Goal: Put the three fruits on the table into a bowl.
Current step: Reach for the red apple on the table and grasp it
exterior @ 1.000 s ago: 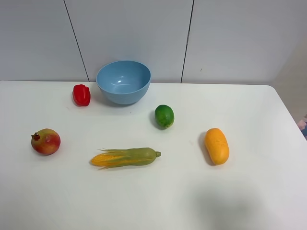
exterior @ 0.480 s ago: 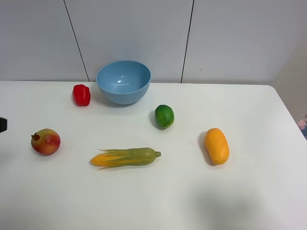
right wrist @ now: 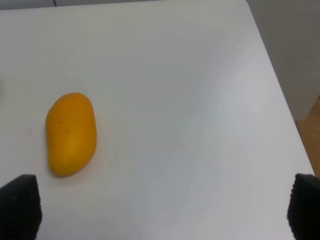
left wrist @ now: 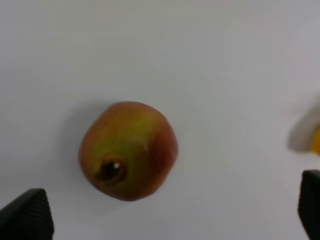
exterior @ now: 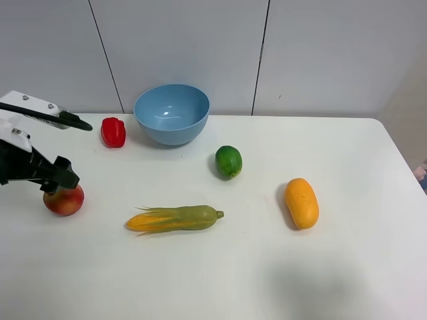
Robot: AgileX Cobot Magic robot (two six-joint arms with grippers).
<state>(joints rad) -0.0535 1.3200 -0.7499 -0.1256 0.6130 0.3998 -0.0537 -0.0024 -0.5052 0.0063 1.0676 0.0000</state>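
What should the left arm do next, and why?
Probably lower the left gripper straight down around the pomegranate. Its jaws stand open and wide of the fruit, which lies untouched on the table below, roughly between them.

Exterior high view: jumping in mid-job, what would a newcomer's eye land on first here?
The left gripper, jaws wide open, hangs just above the pomegranate at the left of the view. Further back, the light-blue bowl stands empty by the wall, with a red pepper beside it. The lime, mango and corn cob lie apart on the white table.
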